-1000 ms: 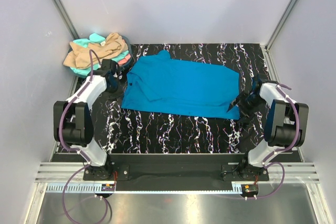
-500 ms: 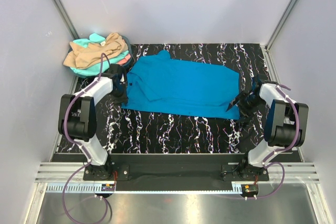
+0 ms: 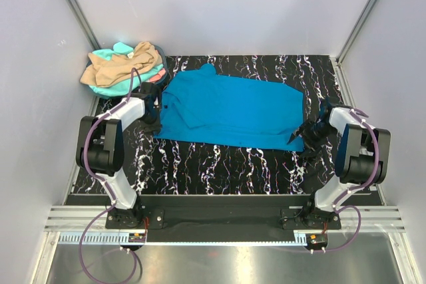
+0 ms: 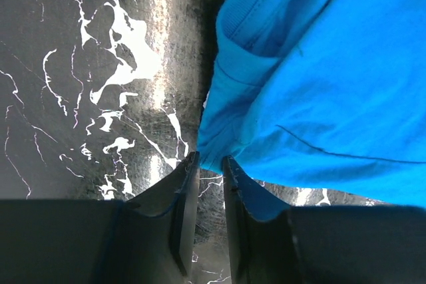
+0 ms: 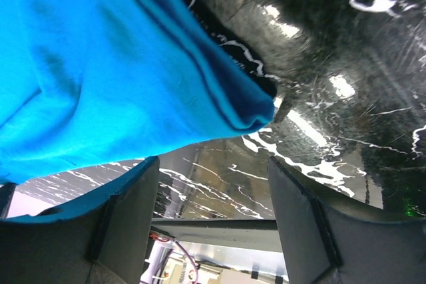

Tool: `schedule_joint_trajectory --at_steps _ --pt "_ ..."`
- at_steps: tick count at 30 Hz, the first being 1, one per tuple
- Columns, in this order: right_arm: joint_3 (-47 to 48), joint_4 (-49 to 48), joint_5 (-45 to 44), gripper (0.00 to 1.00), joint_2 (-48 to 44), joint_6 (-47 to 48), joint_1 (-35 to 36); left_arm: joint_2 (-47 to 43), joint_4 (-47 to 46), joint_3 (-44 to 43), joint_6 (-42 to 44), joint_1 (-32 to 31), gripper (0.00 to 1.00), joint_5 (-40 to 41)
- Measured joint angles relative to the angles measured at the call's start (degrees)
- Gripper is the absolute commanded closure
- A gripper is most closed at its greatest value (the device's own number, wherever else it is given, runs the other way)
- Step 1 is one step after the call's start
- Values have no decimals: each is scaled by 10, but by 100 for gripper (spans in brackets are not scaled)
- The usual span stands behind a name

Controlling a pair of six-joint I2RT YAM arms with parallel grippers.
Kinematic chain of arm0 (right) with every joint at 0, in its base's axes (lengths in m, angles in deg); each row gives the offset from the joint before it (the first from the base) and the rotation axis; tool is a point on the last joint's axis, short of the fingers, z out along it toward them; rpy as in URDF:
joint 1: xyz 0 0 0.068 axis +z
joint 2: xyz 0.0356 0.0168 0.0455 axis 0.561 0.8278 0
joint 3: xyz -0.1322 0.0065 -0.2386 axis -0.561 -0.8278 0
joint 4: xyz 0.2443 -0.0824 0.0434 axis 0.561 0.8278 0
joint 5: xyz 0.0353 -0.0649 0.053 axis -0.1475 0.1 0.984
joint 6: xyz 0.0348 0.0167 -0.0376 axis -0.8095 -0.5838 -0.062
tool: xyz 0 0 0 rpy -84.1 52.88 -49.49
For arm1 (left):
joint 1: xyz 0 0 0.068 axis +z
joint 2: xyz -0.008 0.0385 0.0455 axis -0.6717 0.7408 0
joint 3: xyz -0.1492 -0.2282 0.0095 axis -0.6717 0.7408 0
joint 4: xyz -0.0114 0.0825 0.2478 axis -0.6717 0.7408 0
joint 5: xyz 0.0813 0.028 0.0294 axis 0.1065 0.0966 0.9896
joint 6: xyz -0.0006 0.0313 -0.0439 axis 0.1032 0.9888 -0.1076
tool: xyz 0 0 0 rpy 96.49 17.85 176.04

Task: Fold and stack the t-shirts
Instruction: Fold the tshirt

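Top view: blue shirt lies flat across the dark marbled surface, long side running left to right. Already folded over lengthwise, from what I can see. Far left corner has a pile of shirts, tan on top, mint and a bit of coral under it, all crumpled. No folded stack anywhere. Left tool sits at the shirt's near-left corner, right tool at its near-right corner. Can't read either tool's opening from up here.

Left wrist: tool fingers nearly together, only a narrow slot between them, and the shirt's corner tip runs right into that slot. I read it as clenched on the cloth, thin bite, just the very corner. The rest of the shirt fans away to the upper right, flat on the surface.

Right wrist: tool released, fingers standing wide apart. The shirt's corner lies beyond and between the fingertips, with a slightly raised fold at the edge. Nothing is pinched, and the cloth is not touching the right finger. Whether it brushes the left finger is unclear.

Status, my read: very early. First shirt partly folded, both tools staged at the near corners, one side gripped, the other not yet. Left to do: grip the right corner, finish folding the blue shirt, then repeat for everything in the pile and stack.
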Motion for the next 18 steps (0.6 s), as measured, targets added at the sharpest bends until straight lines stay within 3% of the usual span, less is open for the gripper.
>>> schedule_joint_trajectory --at_steps 4,9,18 --pt "0 0 -3 30 4 -2 -6 1 -1 0 0 0 81 7" --pt "-4 -12 -7 39 8 -7 -10 1 -5 0 2 0 97 9" --pt "-4 -19 -37 46 11 -23 -11 1 0 -8 3 -11 100 27"
